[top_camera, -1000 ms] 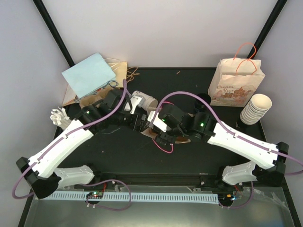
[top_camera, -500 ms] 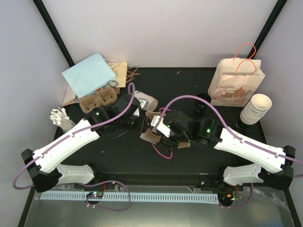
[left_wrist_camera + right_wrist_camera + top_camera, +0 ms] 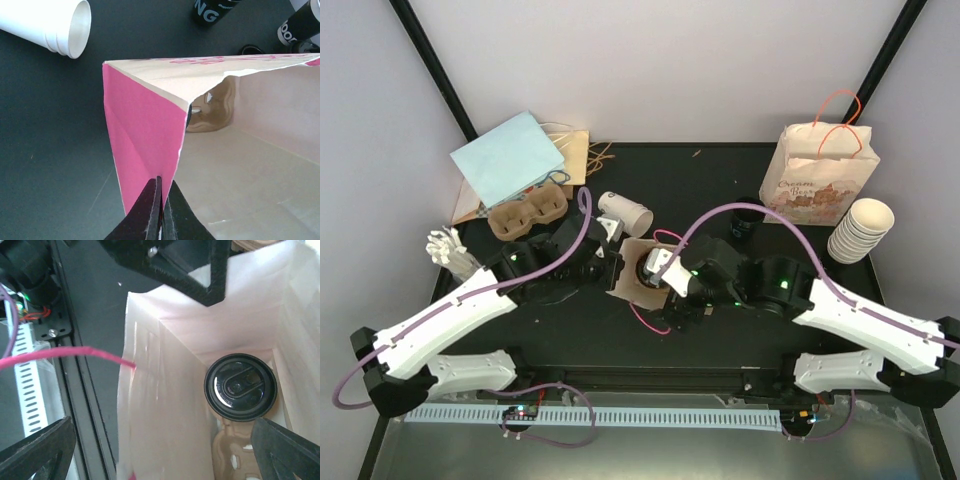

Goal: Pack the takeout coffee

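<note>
A paper bag (image 3: 632, 283) with a pink outside (image 3: 142, 140) stands open mid-table. My left gripper (image 3: 162, 184) is shut on the bag's near left corner, one finger inside and one outside. Inside the bag a coffee cup with a black lid (image 3: 240, 386) sits in a brown cardboard carrier (image 3: 235, 455). My right gripper (image 3: 165, 450) hangs open over the bag's mouth with nothing between its fingers (image 3: 42, 447). In the top view the right gripper (image 3: 667, 270) covers part of the opening. A pink cord handle (image 3: 65, 356) trails off the bag's rim.
A white paper cup (image 3: 625, 211) lies on its side behind the bag. An empty two-cup carrier (image 3: 527, 211) and a blue bag (image 3: 507, 157) are back left. A black cup (image 3: 747, 218), a printed paper bag (image 3: 818, 175) and a stack of cups (image 3: 860, 230) stand back right.
My left gripper has shut on the bag's corner. The bag's mouth now stands open under my right gripper.
</note>
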`<state>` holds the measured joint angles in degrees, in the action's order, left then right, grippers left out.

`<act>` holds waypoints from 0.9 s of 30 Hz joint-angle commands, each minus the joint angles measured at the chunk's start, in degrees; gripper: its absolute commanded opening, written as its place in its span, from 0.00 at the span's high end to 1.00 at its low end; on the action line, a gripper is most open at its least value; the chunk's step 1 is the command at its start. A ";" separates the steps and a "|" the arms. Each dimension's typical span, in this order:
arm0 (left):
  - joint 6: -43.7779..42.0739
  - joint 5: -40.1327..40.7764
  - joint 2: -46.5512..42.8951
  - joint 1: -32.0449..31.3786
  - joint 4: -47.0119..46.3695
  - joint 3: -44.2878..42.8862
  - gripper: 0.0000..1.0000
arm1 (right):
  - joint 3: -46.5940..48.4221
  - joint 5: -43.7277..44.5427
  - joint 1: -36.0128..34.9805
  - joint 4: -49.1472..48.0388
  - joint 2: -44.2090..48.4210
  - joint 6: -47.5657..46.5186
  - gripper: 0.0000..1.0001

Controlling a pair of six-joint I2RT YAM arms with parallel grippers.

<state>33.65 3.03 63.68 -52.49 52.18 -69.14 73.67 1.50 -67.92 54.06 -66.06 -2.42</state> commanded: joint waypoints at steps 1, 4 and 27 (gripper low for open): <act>-0.39 2.73 -3.12 -1.80 -2.92 3.16 0.98 | -0.83 -5.08 -0.35 -1.45 4.97 1.59 0.02; -0.40 1.80 -5.69 -2.85 -5.63 6.53 0.98 | -4.05 -8.62 -0.39 -3.26 8.23 2.08 0.02; 1.82 4.84 -19.27 -8.77 -10.85 17.72 0.98 | -0.45 -15.06 -0.46 -6.59 16.86 2.89 0.02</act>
<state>34.33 6.28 46.06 -60.84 42.89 -53.01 71.70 -15.14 -68.12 48.82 -51.03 0.10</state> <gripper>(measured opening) 0.017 0.979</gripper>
